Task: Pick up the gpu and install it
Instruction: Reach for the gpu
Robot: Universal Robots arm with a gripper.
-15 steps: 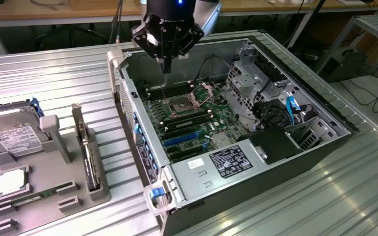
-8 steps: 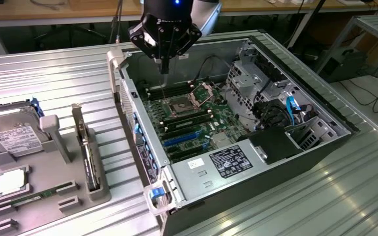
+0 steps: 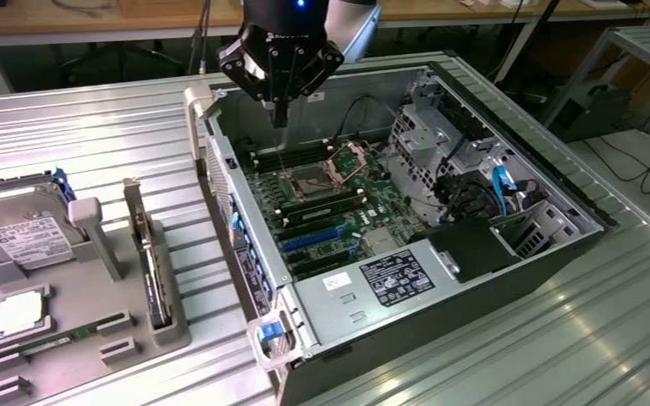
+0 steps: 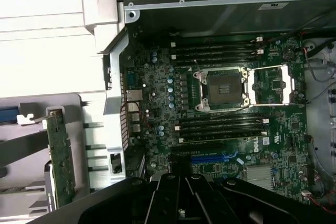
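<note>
Gripper [image 3: 280,123] hung above motherboard [image 3: 337,211], fingers pinched together, empty; gpu [image 3: 146,254] stood apart in holder [image 3: 176,337]. Risk: dropping here, fingertips could gouge the board.

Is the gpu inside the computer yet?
Out. The gpu stands on edge in the gray holder beside the open computer case.

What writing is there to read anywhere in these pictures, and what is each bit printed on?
"DELL": white letters on the green motherboard, near its blue slot.
Print on the hard drive label: too small to read.
Print on the black-and-white sticker inside the computer case: too small to read.
Print on the white sticker on the case wall: blurred, unreadable.
</note>
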